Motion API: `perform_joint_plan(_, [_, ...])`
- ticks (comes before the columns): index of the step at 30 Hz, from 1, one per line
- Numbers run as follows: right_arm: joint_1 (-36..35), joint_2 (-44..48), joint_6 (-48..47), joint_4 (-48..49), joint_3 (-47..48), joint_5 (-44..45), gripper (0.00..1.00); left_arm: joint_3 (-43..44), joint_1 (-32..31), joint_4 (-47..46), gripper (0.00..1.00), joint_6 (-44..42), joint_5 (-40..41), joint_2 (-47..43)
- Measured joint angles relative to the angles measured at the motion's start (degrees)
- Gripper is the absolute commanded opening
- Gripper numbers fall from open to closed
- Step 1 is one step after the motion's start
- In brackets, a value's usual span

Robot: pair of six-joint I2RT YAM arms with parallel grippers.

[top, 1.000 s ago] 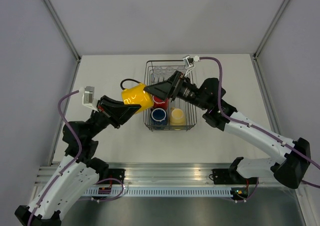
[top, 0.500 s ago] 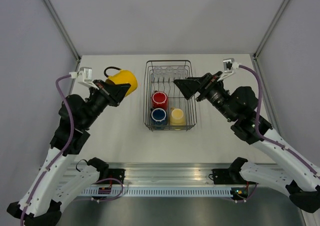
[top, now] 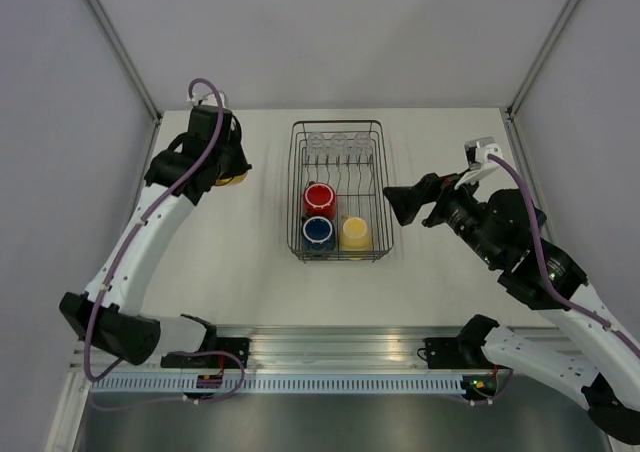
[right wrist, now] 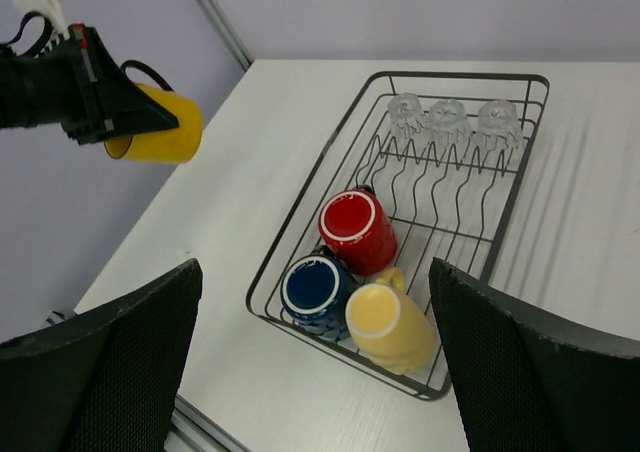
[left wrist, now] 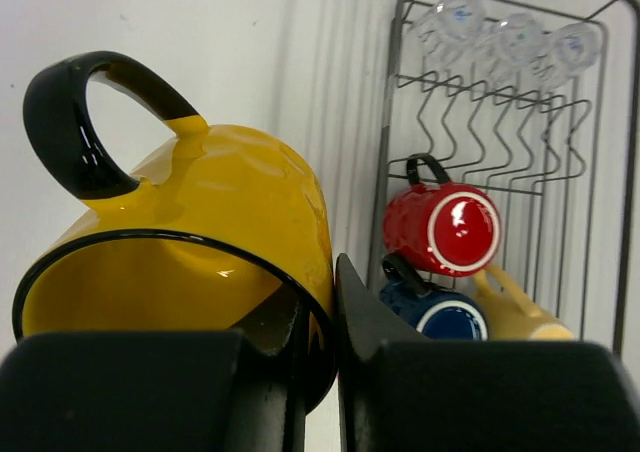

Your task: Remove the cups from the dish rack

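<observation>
We see the left end effector [left wrist: 320,294] clenched on the rim of the orange-yellow mug [left wrist: 220,212], one finger inside the mouth and one outside. The mug is tipped on its side with its black handle [left wrist: 70,112] uppermost. It hangs near the far left corner of the white counter [top: 250,262], close to the left edge and well apart from the dish rack [top: 360,182]. It is held clear of the counter. A broad strip of open counter lies between the mug and the rack's left side. The rack stands mid-counter. At its near end are the red mug [top: 319,197] and the dark blue mug [top: 318,231] along the left side, with the pale cream-yellow mug [top: 354,233] just beside the blue one. Three clear glass tumblers [top: 339,139] line the far end, and the upright tines between are bare. The right end effector [top: 397,204] hangs released, fingers spread wide, just off the rack's right side, touching nothing, with open counter beneath it out to the right edge.
</observation>
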State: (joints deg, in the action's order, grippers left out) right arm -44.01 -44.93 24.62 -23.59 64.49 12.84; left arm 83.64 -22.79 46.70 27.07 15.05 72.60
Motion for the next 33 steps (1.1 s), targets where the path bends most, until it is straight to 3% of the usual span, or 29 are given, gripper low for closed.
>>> perform_joint_plan(8, [0.0, 2.69, -1.77, -5.88, -2.51, -0.55, 0.98, 10.38, 7.98, 4.63, 0.02, -4.9, -6.71, 18.14])
perform_joint_plan(18, [0.0, 4.52, -2.14, -8.61, -4.87, -1.29, 0.98, 21.38, 11.65, 8.17, 0.02, -7.91, -11.85, 37.38])
perform_joint_plan(33, [0.0, 5.03, -1.42, -8.81, -9.86, -4.68, 0.98, 26.05, 12.7, 8.37, 0.02, -8.31, -13.88, 52.3])
